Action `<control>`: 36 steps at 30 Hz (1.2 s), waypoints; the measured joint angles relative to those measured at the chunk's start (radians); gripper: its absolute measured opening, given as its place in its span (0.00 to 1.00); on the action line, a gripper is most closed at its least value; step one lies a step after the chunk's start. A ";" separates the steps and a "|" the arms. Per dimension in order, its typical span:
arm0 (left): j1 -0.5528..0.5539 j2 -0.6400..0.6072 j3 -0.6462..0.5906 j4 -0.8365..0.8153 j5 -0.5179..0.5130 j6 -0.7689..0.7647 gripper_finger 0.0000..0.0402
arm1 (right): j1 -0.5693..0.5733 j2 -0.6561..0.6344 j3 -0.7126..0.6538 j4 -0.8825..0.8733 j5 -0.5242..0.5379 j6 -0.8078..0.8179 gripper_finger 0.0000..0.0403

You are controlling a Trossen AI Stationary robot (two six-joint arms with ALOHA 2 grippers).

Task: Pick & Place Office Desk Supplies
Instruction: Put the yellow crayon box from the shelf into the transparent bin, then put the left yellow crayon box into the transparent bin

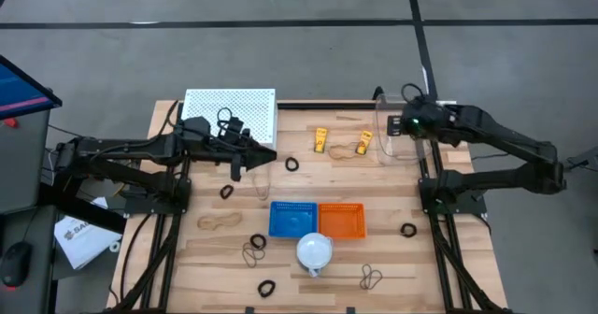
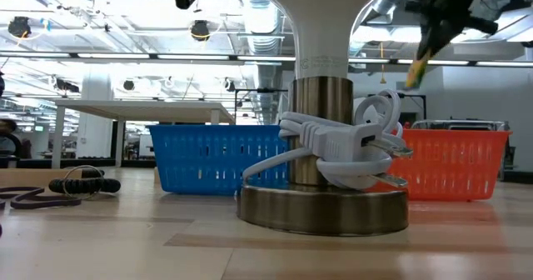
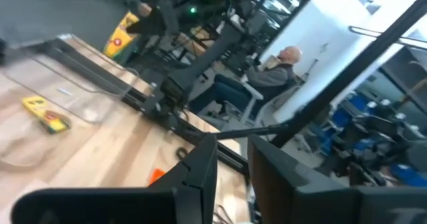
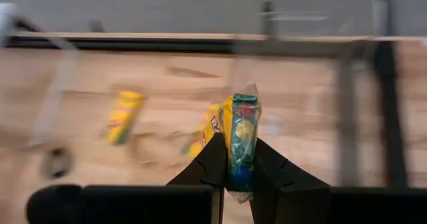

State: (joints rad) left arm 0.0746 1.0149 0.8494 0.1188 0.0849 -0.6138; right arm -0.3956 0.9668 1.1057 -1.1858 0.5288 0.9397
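Observation:
My right gripper [image 4: 243, 159] is shut on a small yellow packet in clear wrap [image 4: 243, 127]. It hangs high over the table's far right part [image 1: 391, 129] and shows at the top of the low view [image 2: 429, 38]. Two more yellow packets [image 1: 320, 141] [image 1: 364, 143] lie flat below it. Tan rubber-band loops [image 1: 220, 222] [image 1: 371, 277] and black rings [image 1: 292, 164] [image 1: 407, 229] lie scattered on the wood. My left gripper [image 1: 252, 155] is raised over the table's left half, its fingers [image 3: 200, 177] a narrow gap apart, holding nothing. My right gripper pinches the yellow packet between its two fingers at the packet's upper end [image 4: 240, 174]. The packet's other end sticks out past the fingertips. It is lifted clear of the table, and in the low view it hangs slanted below the fingers [image 2: 419, 65].
A blue basket [image 1: 292, 219] and an orange basket [image 1: 341, 221] stand side by side at the table's middle. A white dome-shaped lamp base with a coiled cord [image 1: 315, 250] stands just in front of them. A white perforated board [image 1: 229, 113] lies at the far left. A person sits beyond the table [image 3: 283, 64].

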 joint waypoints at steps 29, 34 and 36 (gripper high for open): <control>-0.001 0.032 0.000 0.020 -0.114 -0.044 0.19 | -0.333 0.595 0.000 0.136 0.138 -0.477 0.28; -0.001 0.032 0.000 0.020 -0.115 -0.049 0.19 | -0.394 0.570 0.000 0.139 0.129 -0.476 0.40; -0.001 0.032 0.000 0.020 -0.115 -0.049 0.19 | -0.413 0.544 0.000 0.140 0.124 -0.471 0.45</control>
State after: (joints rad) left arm 0.0734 1.0466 0.8494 0.1387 -0.0299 -0.6628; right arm -0.8085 1.5112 1.1057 -1.0461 0.6530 0.4691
